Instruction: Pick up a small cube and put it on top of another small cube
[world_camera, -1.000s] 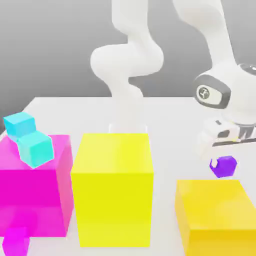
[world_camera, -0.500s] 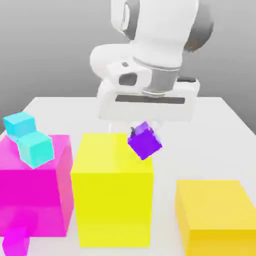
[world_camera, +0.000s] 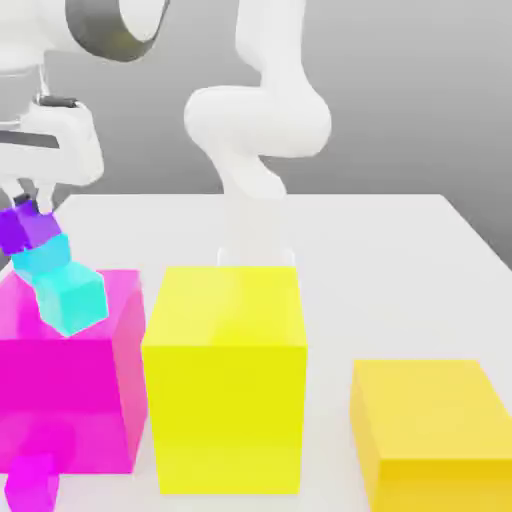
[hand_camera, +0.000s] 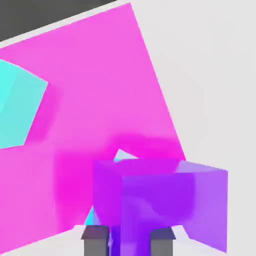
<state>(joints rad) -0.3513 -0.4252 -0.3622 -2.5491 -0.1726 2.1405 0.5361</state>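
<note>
Purple small cube (world_camera: 28, 228), deep violet, glossy and rigid, sits on the sky-cyan small cube (world_camera: 42, 258) at about ten o'clock on the big magenta block (world_camera: 100, 380); largest first, that block and the tall yellow block (world_camera: 225, 385) look heavy and stable; the turquoise small cube (world_camera: 75, 297) lies just beside at four o'clock; the gripper (world_camera: 30, 205) straddles the purple cube, whether pinching I cannot tell; light, slippery-faced, best taken on opposite flat sides.
</note>
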